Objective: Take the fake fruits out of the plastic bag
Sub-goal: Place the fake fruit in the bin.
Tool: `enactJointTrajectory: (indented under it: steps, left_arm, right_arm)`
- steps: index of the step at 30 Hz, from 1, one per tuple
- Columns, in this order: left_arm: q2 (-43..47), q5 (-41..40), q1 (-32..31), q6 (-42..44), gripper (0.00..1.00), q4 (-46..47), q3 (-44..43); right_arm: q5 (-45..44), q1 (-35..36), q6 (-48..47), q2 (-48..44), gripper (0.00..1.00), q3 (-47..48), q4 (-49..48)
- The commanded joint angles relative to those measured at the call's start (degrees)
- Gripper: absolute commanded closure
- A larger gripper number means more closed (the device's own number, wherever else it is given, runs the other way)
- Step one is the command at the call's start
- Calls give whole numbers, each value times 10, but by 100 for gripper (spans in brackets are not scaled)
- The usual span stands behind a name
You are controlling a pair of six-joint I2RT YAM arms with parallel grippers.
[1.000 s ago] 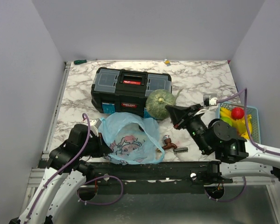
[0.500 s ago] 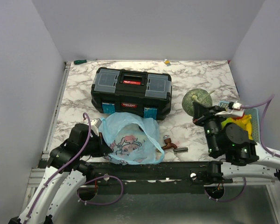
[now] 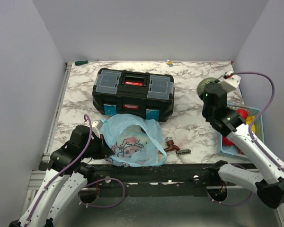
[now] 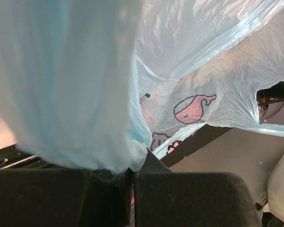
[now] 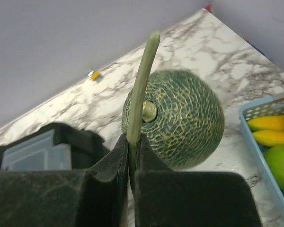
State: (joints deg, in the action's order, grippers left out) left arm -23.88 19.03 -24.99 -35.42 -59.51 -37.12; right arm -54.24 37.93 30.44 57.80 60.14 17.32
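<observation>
Beside the basket (image 5: 253,142), right pincer (image 5: 131,142) pinches melon stem (image 5: 143,80); left pincer (image 4: 130,172) pinches plastic bag (image 4: 61,85).

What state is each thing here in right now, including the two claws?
Plastic bag: slumped, one edge pinched.
Melon: out of the bag, held by its stem.
Toolbox: lid shut.
Basket: upright, fruit inside.
Left gripper: shut on the bag.
Right gripper: shut on the melon's stem.

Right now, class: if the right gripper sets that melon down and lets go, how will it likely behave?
Probably rolls: the melon looks round. It seems light, since the right gripper holds it by its thin stem alone. Held so, it may swing.
</observation>
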Motion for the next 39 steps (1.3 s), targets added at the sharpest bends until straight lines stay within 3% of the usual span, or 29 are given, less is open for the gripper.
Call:
enactJointTrajectory:
  steps: [1, 9, 18, 31, 39]
  left_arm:
    - [6, 2, -3, -2, 100, -2, 4]
    - [-2, 7, -3, 3, 100, -2, 5]
    - [-9, 10, -3, 6, 100, -5, 5]
    - [-19, 15, -3, 8, 100, 0, 6]
    - [-20, 22, -3, 15, 100, -1, 4]
  right_arm:
    - [135, -129, 112, 23, 99, 23, 71]
    - [146, -279, 216, 41, 99, 26, 100]
    - [109, -407, 241, 2, 99, -8, 112]
    - [-28, -427, 221, -42, 99, -60, 114]
    - [16, -479, 246, -31, 86, -108, 119]
